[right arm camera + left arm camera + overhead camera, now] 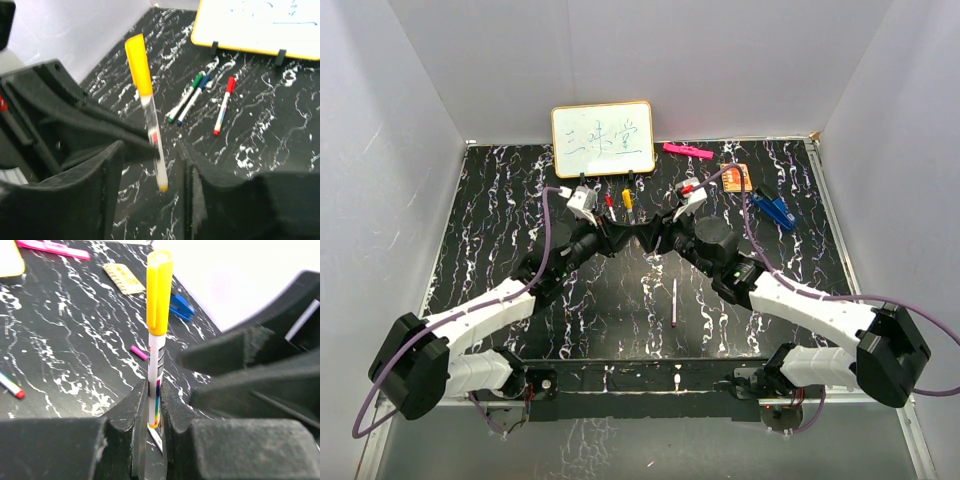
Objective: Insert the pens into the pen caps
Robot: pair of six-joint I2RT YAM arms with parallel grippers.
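The left gripper [154, 407] is clamped on the lower barrel of a white pen [156, 365] and holds it upright above the middle of the black marbled table [490, 220], with a yellow cap [159, 290] seated on its upper end. The right gripper [151, 150] stands with its jaws parted on either side of the same pen, a gap showing on each side, and grips nothing. Its bulk crowds in close on the right of the left wrist view. Beyond the held pen a loose magenta cap [139, 352] lies on the table, with a blue clip [180, 306], a tan toothed card [124, 278] and a pink bar [52, 248] farther back. A green-capped pen [186, 100], a blue-capped pen [194, 96] and a red-capped pen [223, 105] lie near the whiteboard [260, 25]. Another pen [674, 303] lies alone between the arms.
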